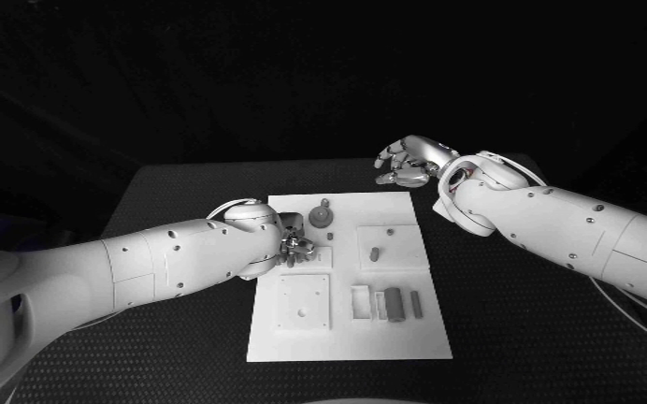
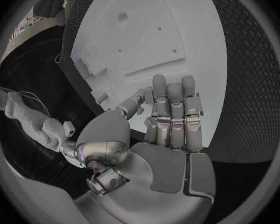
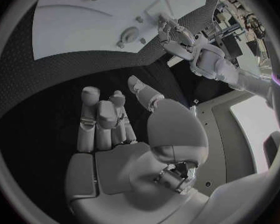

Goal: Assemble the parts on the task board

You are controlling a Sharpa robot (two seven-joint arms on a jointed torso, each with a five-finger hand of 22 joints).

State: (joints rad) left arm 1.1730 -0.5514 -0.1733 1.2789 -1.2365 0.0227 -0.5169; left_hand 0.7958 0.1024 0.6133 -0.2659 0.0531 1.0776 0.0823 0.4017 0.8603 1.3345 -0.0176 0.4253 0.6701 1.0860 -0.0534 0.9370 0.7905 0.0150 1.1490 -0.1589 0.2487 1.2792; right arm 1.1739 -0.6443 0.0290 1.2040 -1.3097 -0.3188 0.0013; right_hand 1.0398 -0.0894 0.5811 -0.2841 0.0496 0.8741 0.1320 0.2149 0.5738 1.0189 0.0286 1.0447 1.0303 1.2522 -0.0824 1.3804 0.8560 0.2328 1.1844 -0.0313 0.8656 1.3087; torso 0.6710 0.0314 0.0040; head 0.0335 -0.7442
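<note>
Two robot hands appear over a black tabletop (image 1: 176,189) in the head view. Item: white task board (image 1: 348,278), lying flat at the middle of the tabletop. Item: round grey part (image 1: 323,216) near the board's far edge; small peg (image 1: 374,253) upright in a raised square plate; several bar-shaped parts (image 1: 398,304) side by side toward the near right of the board. Item: left robot hand (image 1: 293,245), over the board's left edge, fingers curled; whether it holds anything cannot be told here. Item: right robot hand (image 1: 409,165), beyond the board's far right corner, over bare tabletop, fingers bent inward, nothing seen in it.

Left wrist view. Item: left robot hand (image 2: 159,134), fingers extended close together, thumb apart, palm empty; task board (image 2: 146,40) beyond the fingertips.

Right wrist view. Item: right robot hand (image 3: 124,139), fingers loosely bent, nothing held, over dark tabletop (image 3: 47,84); task board (image 3: 84,20) farther off, with the left robot hand (image 3: 174,37) at its edge.
</note>
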